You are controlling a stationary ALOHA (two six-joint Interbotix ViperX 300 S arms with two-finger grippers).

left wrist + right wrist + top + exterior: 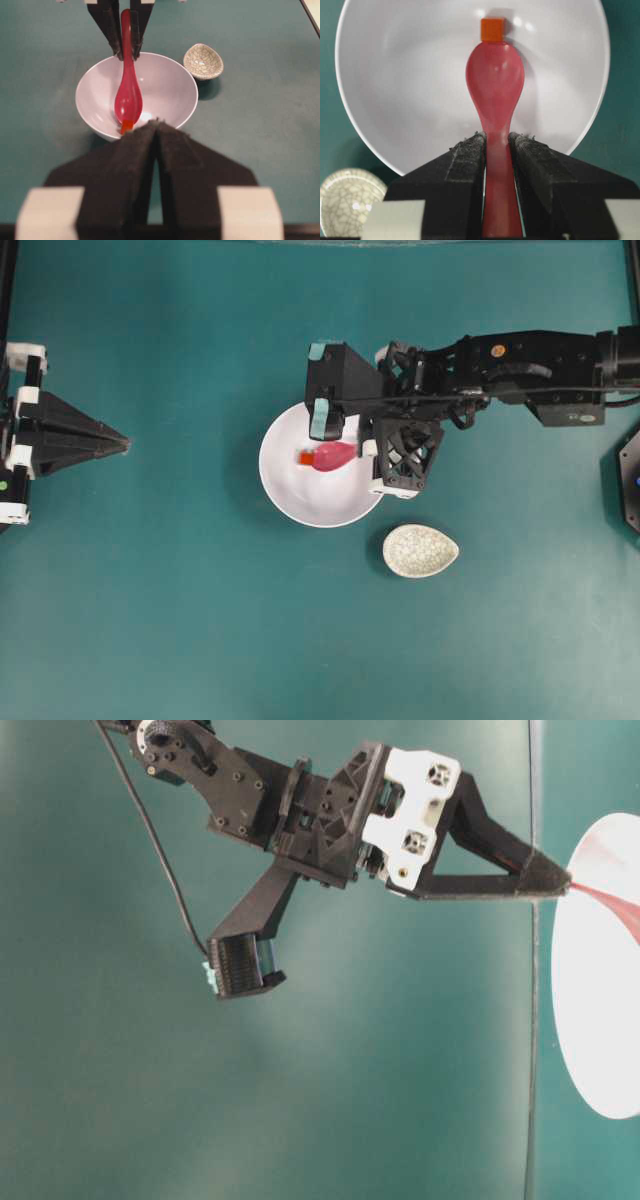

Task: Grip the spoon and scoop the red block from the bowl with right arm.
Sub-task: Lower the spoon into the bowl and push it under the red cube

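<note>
Overhead, the right gripper (352, 440) has the spoon (335, 456) inside the white bowl (290, 495); gripping is done, scooping remains. The spoon's long axis runs right to left, scoop leftward, touching the red block (306, 457).

The right wrist view shows the jaws clamped on the handle, the block at the scoop's tip, not aboard.

The left gripper (120, 444) rests far left, jaws together.
</note>
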